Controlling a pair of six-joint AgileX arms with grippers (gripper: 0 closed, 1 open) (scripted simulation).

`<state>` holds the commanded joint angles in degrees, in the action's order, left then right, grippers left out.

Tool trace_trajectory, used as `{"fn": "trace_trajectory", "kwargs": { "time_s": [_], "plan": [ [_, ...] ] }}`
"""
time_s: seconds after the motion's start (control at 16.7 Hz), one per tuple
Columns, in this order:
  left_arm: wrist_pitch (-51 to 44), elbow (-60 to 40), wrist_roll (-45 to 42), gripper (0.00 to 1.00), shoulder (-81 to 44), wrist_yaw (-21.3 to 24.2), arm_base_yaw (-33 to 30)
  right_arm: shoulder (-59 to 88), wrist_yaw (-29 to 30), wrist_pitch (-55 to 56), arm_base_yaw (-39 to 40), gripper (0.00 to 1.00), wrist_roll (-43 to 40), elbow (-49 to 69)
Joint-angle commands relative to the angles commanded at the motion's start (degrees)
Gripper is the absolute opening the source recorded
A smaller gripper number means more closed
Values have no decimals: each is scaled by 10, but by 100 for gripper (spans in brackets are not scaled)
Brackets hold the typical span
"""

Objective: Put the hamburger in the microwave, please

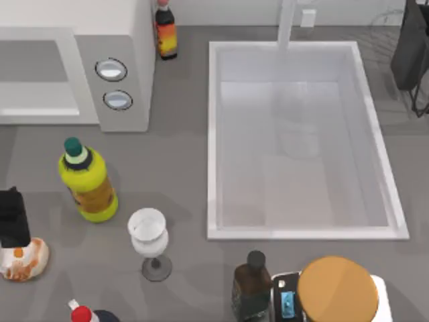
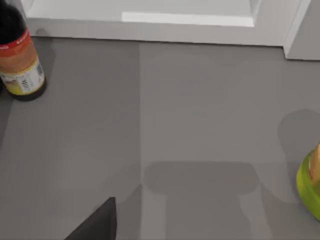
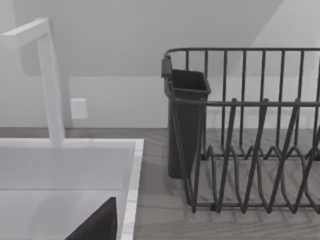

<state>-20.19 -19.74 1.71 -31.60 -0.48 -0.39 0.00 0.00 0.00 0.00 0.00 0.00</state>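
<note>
- While the left gripper (image 1: 12,218) sits at the table's far left edge, overlapping the far side of the hamburger (image 1: 24,259) in the top view, I cannot tell whether it is spread or pinched, nor whether it touches the bun at all.
- The hamburger lies on the grey table (image 1: 181,168) at the near left corner, well apart from the microwave (image 1: 74,74) at the far left. I'd want the grip to straddle the bun's middle and close gently, since a soft, round thing will likely squash or roll.
- From where I stand I can't make out whether the microwave's front is open. That should be checked before carrying anything toward it.
- Just right of the straight path stands the yellow-green bottle (image 1: 87,180), with the wine glass (image 1: 149,231) beyond it. I'd lift high and keep to the left edge, because a nudge would likely topple the glass.
- Further right is the sink (image 1: 214,134), out of the way.
- The right arm (image 1: 410,47) is parked out of the top view; its gripper's state I cannot tell.
</note>
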Motion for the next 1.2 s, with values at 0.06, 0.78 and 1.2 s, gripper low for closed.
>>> {"fn": "trace_trajectory", "kwargs": {
  "time_s": [0.06, 0.78, 1.2],
  "plan": [
    [-32, -30, 4, 100, -52, 2, -3, 0, 0, 0, 0, 100, 0, 0],
    [-328, -323, 42, 100, -550, 6, -15, 0, 0, 0, 0, 100, 0, 0],
    [-342, -337, 43, 100, -573, 6, -13, 0, 0, 0, 0, 100, 0, 0]
  ]
}}
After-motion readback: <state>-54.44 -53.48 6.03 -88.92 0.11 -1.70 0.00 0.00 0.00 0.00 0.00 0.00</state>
